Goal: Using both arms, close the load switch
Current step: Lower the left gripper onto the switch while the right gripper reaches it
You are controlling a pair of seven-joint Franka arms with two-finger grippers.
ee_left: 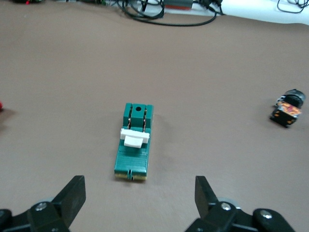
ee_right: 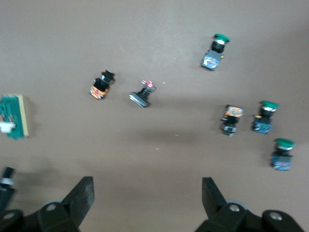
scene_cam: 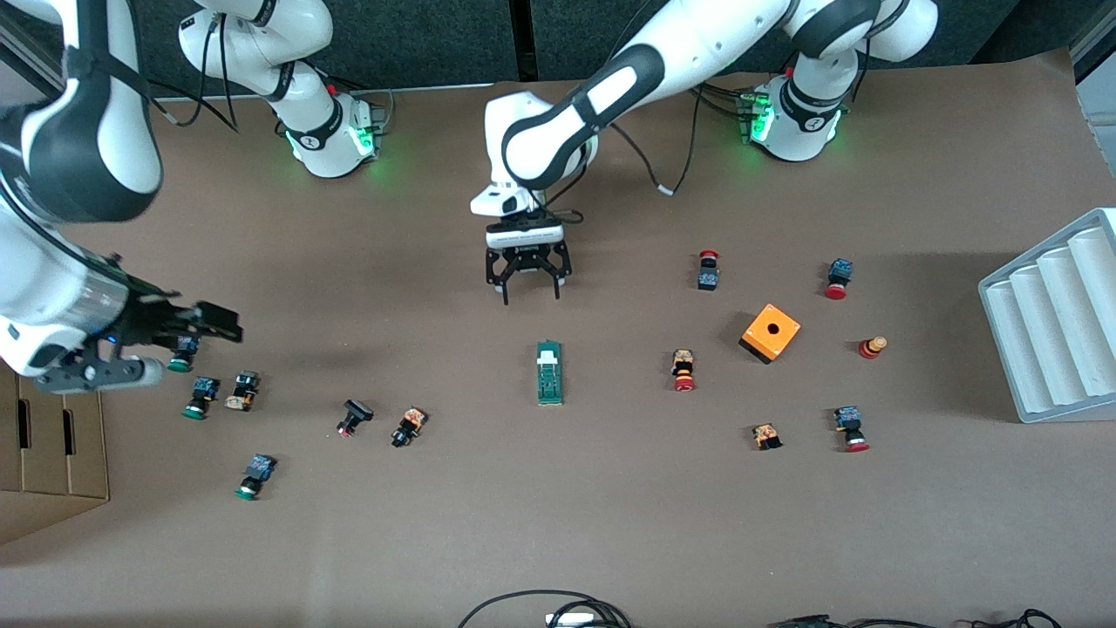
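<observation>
The load switch [scene_cam: 549,373] is a slim green block lying flat near the table's middle, with a white tab toward its end farther from the front camera. My left gripper [scene_cam: 531,295] is open and empty over bare table just off that end, not touching it. In the left wrist view the switch [ee_left: 134,145] lies just ahead of the open left gripper [ee_left: 138,189]. My right gripper [scene_cam: 228,324] is open and empty over the green-capped push-buttons at the right arm's end of the table. In the right wrist view the right gripper [ee_right: 147,186] shows, with the switch [ee_right: 13,117] at the picture's edge.
Several green-capped push-buttons [scene_cam: 199,397] lie toward the right arm's end and red-capped ones [scene_cam: 683,370] toward the left arm's end. An orange cube with a hole [scene_cam: 771,332] lies among the red ones. A white ribbed tray [scene_cam: 1055,323] and a cardboard box [scene_cam: 44,453] stand at the table's ends.
</observation>
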